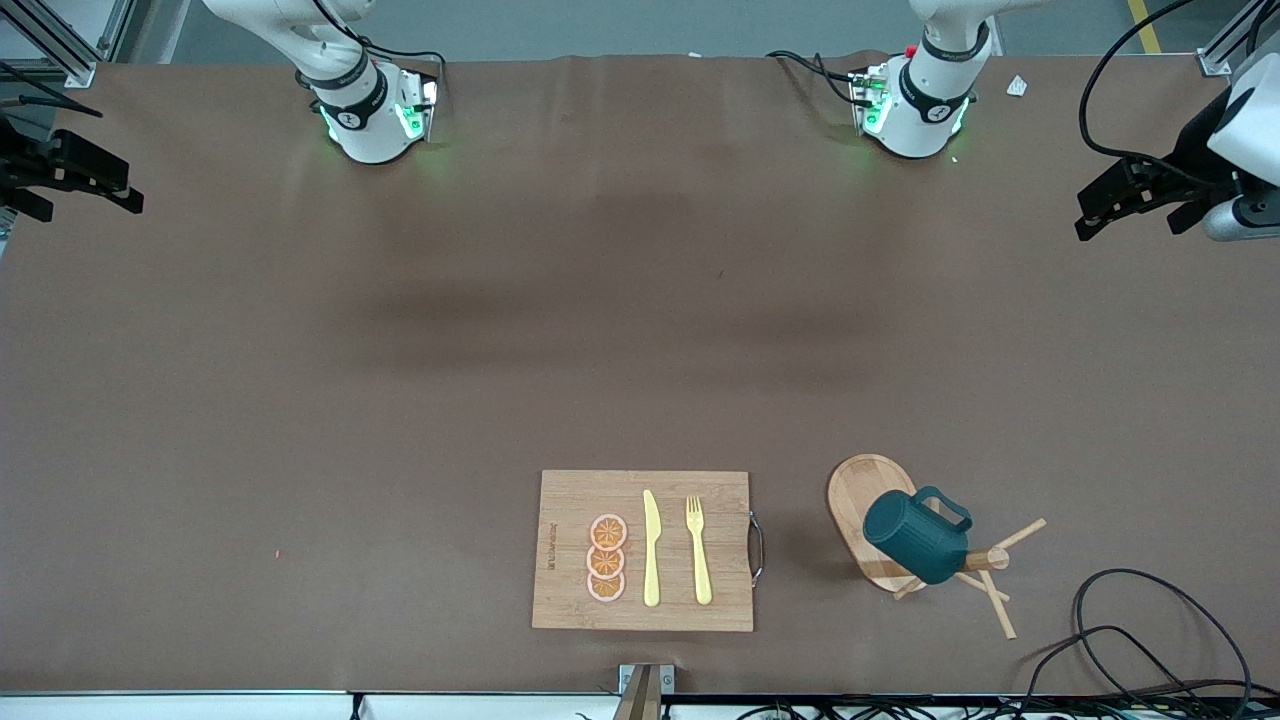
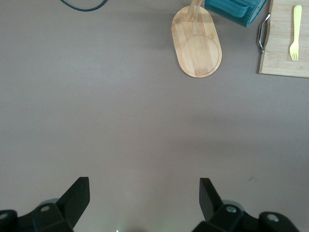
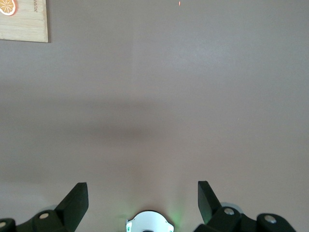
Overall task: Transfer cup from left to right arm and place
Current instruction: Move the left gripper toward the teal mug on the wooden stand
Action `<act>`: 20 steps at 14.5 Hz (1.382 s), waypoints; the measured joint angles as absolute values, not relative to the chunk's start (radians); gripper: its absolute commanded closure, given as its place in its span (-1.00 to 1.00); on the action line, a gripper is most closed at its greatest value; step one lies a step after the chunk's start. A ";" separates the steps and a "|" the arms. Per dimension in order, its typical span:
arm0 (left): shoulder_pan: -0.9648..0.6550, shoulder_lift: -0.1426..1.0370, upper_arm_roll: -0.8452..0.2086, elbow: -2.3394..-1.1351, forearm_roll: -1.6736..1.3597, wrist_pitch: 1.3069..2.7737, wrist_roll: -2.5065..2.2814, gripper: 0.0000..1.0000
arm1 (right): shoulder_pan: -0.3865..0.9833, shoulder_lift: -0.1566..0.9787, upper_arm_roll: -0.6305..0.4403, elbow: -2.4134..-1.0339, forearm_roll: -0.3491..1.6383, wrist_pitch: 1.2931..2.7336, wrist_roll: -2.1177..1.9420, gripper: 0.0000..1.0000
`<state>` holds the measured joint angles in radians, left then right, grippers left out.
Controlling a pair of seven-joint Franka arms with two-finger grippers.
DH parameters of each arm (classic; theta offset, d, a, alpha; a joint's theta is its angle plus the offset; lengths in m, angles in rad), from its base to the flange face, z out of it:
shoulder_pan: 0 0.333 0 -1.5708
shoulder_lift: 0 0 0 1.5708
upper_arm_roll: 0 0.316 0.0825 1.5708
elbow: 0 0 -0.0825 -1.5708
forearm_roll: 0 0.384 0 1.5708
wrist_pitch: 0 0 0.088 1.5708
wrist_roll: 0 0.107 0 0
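Observation:
The dark teal ribbed cup (image 1: pixel 915 535) hangs tilted on a wooden peg stand with an oval base (image 1: pixel 858 500), near the front camera toward the left arm's end of the table. Its handle points up and away from the base. In the left wrist view the cup (image 2: pixel 231 9) and the oval base (image 2: pixel 197 48) show far off. My left gripper (image 2: pixel 145 186) is open and empty, high over bare table. My right gripper (image 3: pixel 143 189) is open and empty, high over the table by its own base (image 3: pixel 149 223).
A wooden cutting board (image 1: pixel 560 500) with a metal handle lies beside the stand. On it are three orange slices (image 1: pixel 607 558), a yellow knife (image 1: pixel 651 548) and a yellow fork (image 1: pixel 698 550). Black cables (image 1: pixel 1150 640) lie at the near corner by the left arm's end.

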<state>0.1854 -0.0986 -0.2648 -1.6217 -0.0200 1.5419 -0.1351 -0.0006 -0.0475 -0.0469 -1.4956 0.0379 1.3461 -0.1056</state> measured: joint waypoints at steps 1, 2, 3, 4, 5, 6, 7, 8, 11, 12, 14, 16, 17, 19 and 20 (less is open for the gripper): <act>0.185 -0.099 -0.265 -1.622 -0.020 1.542 -0.134 -1.00 | -0.001 -0.047 -0.048 -1.497 0.038 1.346 -0.106 -1.00; 0.185 -0.099 -0.265 -1.621 -0.020 1.542 -0.130 -1.00 | -0.001 -0.047 -0.049 -1.497 0.038 1.345 -0.106 -1.00; 0.185 -0.098 -0.265 -1.621 -0.020 1.542 -0.126 -1.00 | -0.001 -0.048 -0.051 -1.499 0.038 1.342 -0.106 -1.00; 0.185 -0.095 -0.265 -1.618 -0.020 1.542 -0.123 -1.00 | -0.002 -0.047 -0.052 -1.500 0.038 1.339 -0.106 -1.00; 0.186 -0.085 -0.264 -1.608 -0.020 1.542 -0.120 -1.00 | -0.002 -0.047 -0.054 -1.502 0.038 1.338 -0.106 -1.00; 0.186 -0.064 -0.263 -1.591 -0.020 1.542 -0.119 -1.00 | -0.003 -0.047 -0.055 -1.502 0.038 1.335 -0.106 -1.00; 0.187 -0.036 -0.261 -1.571 -0.020 1.547 -0.119 -1.00 | -0.003 -0.047 -0.055 -1.503 0.037 1.333 -0.106 -1.00; 0.187 -0.007 -0.259 -1.558 -0.020 1.565 -0.120 -1.00 | -0.003 -0.047 -0.056 -1.503 0.037 1.333 -0.106 -1.00; 0.188 0.082 -0.257 -1.546 -0.021 1.676 -0.185 -1.00 | -0.003 -0.047 -0.055 -1.503 0.030 1.332 -0.106 -1.00; 0.187 0.108 -0.257 -1.545 -0.026 1.710 -0.242 -1.00 | -0.002 -0.048 -0.054 -1.503 0.025 1.332 -0.106 -1.00; 0.185 0.153 -0.257 -1.544 -0.047 1.784 -0.379 -1.00 | -0.002 -0.047 -0.054 -1.503 0.021 1.332 -0.106 -1.00; 0.178 0.198 -0.263 -1.543 -0.061 1.871 -0.532 -1.00 | -0.002 -0.047 -0.055 -1.503 0.020 1.332 -0.106 -1.00; 0.173 0.224 -0.267 -1.543 -0.064 1.917 -0.612 -1.00 | -0.002 -0.048 -0.055 -1.503 0.020 1.332 -0.106 -1.00; 0.160 0.275 -0.271 -1.543 -0.074 2.011 -0.758 -1.00 | -0.002 -0.048 -0.055 -1.503 0.020 1.331 -0.106 -1.00; 0.152 0.299 -0.271 -1.542 -0.084 2.068 -0.829 -1.00 | -0.002 -0.047 -0.055 -1.503 0.020 1.330 -0.106 -1.00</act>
